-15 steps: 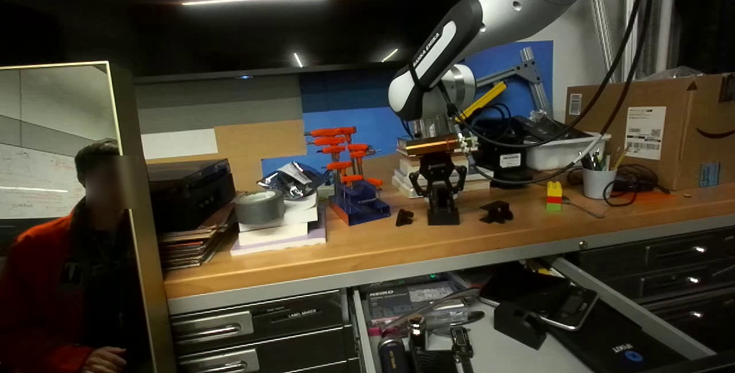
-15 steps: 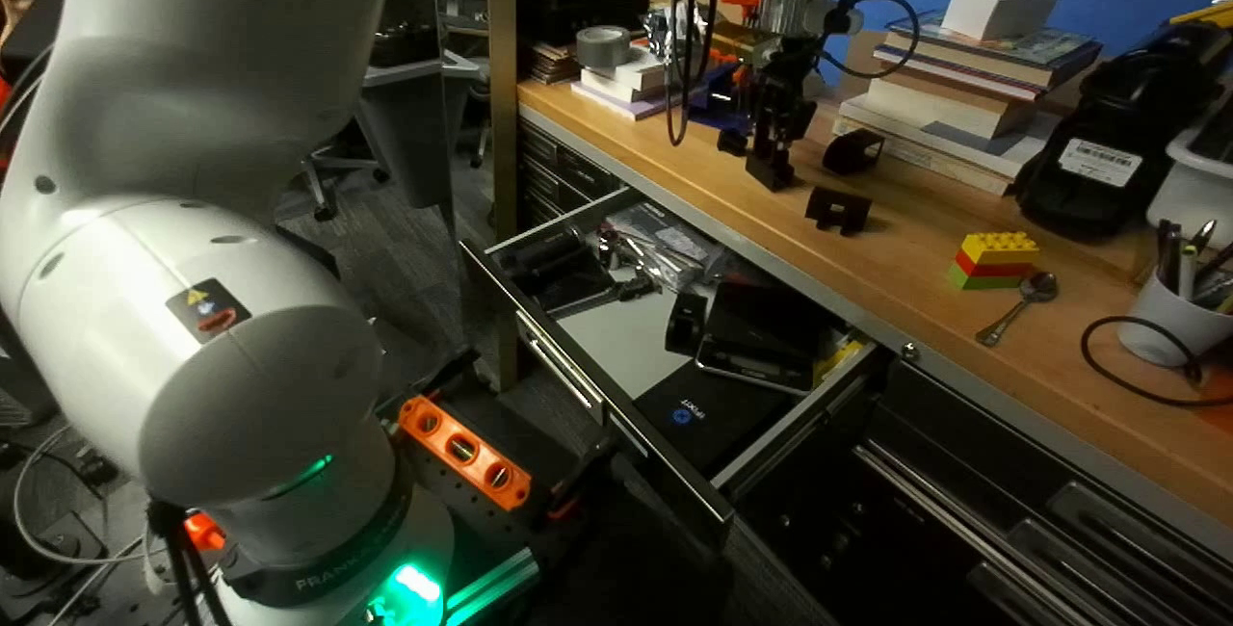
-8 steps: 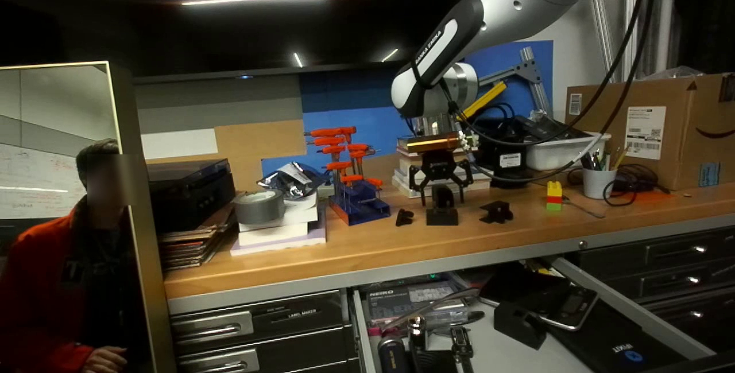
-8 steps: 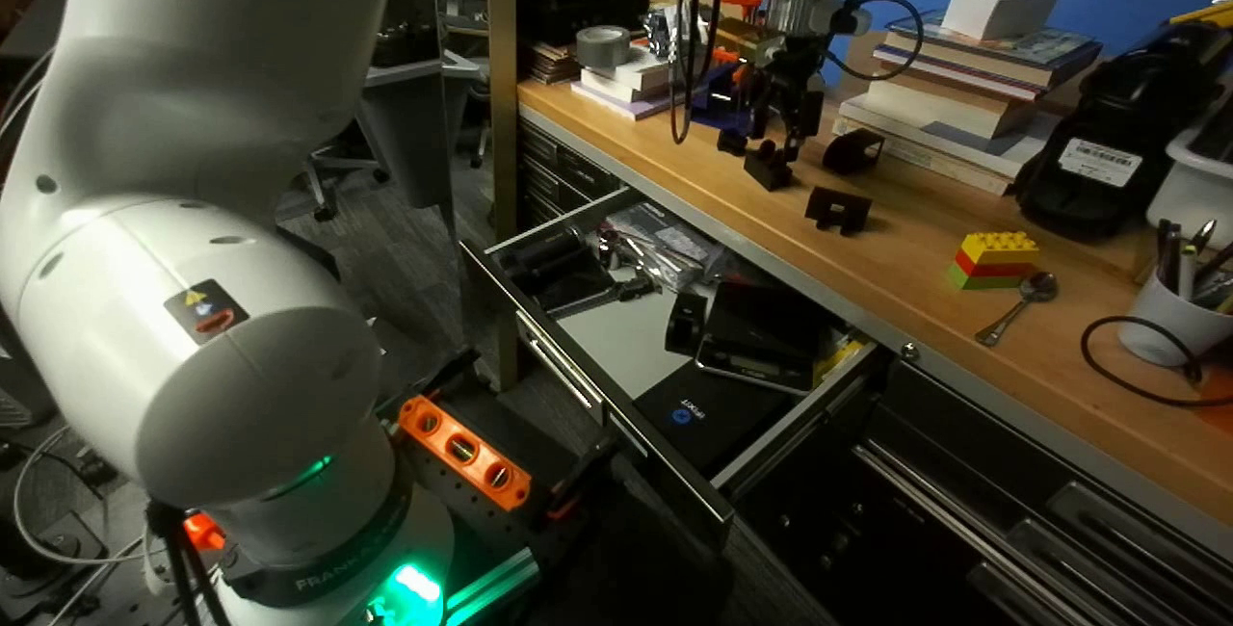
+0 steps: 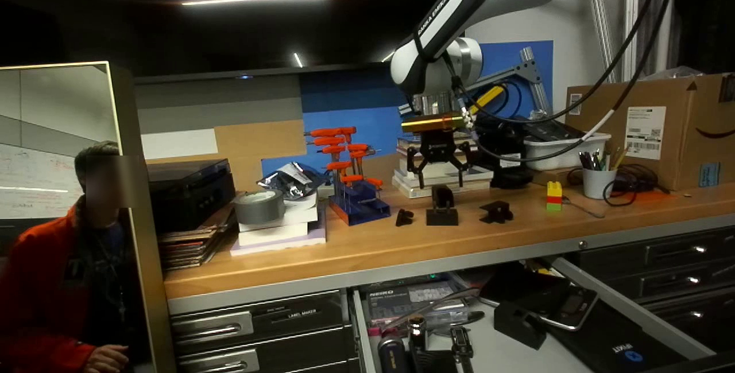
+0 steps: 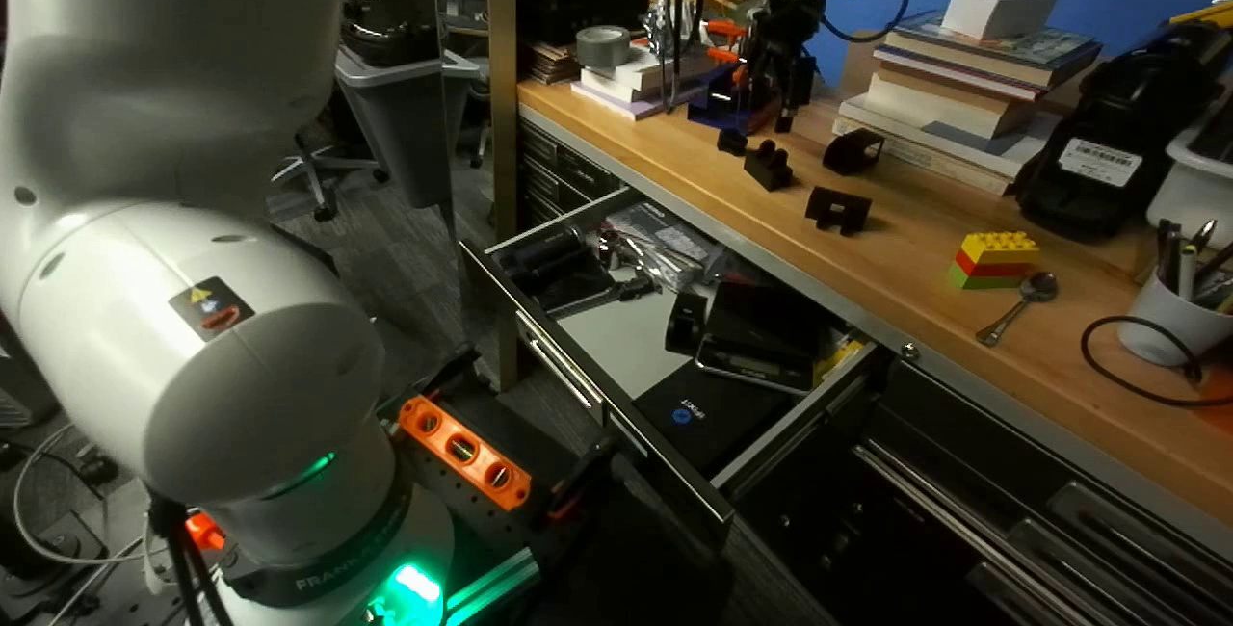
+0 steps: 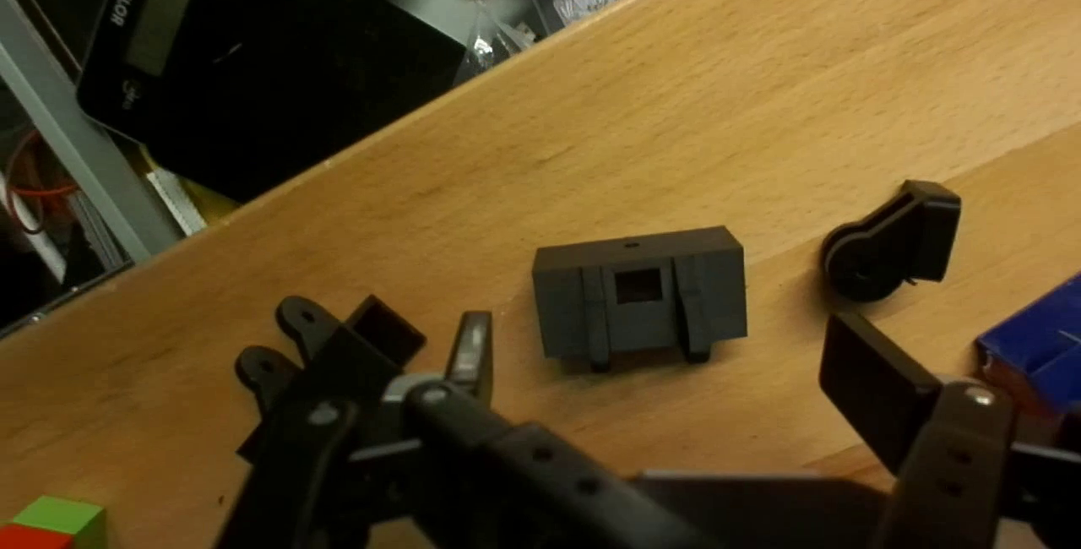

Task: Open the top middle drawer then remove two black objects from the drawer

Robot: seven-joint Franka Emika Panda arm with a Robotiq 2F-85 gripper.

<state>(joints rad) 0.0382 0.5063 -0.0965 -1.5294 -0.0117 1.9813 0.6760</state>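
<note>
The top middle drawer (image 6: 795,419) stands pulled out, its silver handle bar (image 6: 563,361) facing outward. On the wooden worktop above it sits a black block (image 5: 442,217) with two prongs; the wrist view has the same block (image 7: 639,300) centred. My gripper (image 5: 441,182) is open, raised above and a little behind that block, touching nothing. Other small black pieces lie nearby: a bracket (image 6: 839,210), a rounded clip (image 7: 887,243) and a hollow piece (image 6: 853,151) by the books. One more chunky black block (image 5: 519,324) is inside the drawer; which two the task means, I cannot tell.
Also in the drawer are a kitchen scale (image 6: 756,366), a flat black case (image 6: 708,414) and tools. Around the worktop stand a blue hex-key rack (image 5: 360,204), stacked books (image 6: 973,91), toy bricks (image 6: 994,260), a spoon (image 6: 1019,308) and a pen cup (image 5: 599,182).
One second ago my gripper was closed around the pronged black block on the worktop. It has opened and risen away, leaving the block standing there. The drawer has not moved.
</note>
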